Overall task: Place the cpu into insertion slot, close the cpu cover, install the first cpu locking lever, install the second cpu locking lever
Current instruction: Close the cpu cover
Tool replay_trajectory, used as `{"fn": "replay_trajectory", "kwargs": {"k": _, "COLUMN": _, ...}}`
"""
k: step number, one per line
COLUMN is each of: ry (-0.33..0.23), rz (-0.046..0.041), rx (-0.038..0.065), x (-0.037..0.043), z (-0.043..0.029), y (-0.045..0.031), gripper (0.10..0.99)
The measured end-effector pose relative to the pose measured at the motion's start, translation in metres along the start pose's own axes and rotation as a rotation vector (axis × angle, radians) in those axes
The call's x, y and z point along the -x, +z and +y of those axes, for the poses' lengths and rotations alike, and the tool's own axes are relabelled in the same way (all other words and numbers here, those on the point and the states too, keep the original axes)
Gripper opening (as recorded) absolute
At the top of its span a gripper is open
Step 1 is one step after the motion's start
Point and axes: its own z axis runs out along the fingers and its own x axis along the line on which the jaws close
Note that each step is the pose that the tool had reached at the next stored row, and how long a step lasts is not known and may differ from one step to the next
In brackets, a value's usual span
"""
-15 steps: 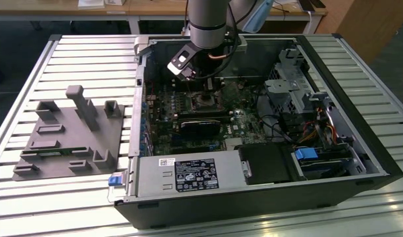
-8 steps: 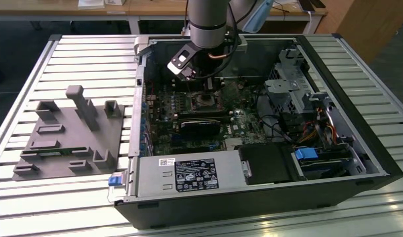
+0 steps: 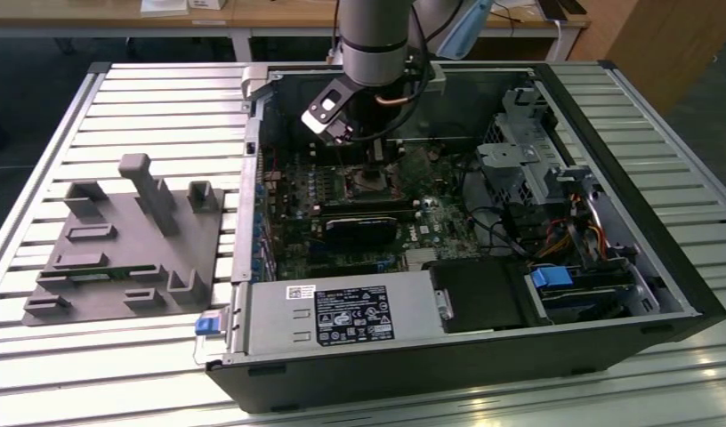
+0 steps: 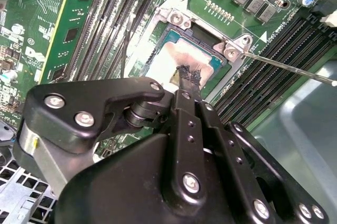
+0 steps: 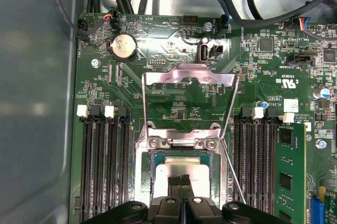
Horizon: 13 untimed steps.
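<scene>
Right now my gripper [image 4: 188,74] hangs inside the open case [image 3: 434,378], low over the green board [image 5: 174,40]. My two fingers are pressed together with no gap and nothing held between them. In both wrist views their tips appear to touch the top of the cpu [image 5: 174,170]. The cpu lies flat in the slot [image 4: 204,38], with the slot's dark rim showing around its silvery top. The cover [image 5: 189,77] is not down: it stands raised on its hinge at the slot's edge, and the board shows through its window. A thin lever [image 4: 287,67] juts free from one corner of the socket frame, out across the long memory slots [image 5: 105,166]. In the exterior view the case lies on a slatted table [image 3: 138,98], and a grey fixture [image 3: 125,249] sits beside it on the exterior view's left.
</scene>
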Motion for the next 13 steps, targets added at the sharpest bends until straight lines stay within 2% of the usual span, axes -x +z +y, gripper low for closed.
{"fn": "replay_trajectory", "kwargs": {"k": 5, "ry": 0.000, "rz": 0.0000, "rx": -0.001, "x": 0.0001, "z": 0.0003, "y": -0.0022, "gripper": 0.106}}
{"fn": "replay_trajectory", "kwargs": {"k": 8, "ry": 0.000, "rz": 0.0000, "rx": -0.001, "x": 0.0002, "z": 0.0005, "y": -0.0060, "gripper": 0.106}}
{"fn": "replay_trajectory", "kwargs": {"k": 10, "ry": 0.000, "rz": 0.0001, "rx": -0.001, "x": 0.0003, "z": 0.0007, "y": -0.0106, "gripper": 0.106}}
{"fn": "replay_trajectory", "kwargs": {"k": 11, "ry": 0.000, "rz": 0.0000, "rx": -0.001, "x": 0.0008, "z": 0.0015, "y": -0.0256, "gripper": 0.106}}
{"fn": "replay_trajectory", "kwargs": {"k": 13, "ry": 0.000, "rz": 0.0002, "rx": -0.001, "x": 0.0011, "z": 0.0016, "y": -0.0262, "gripper": 0.106}}
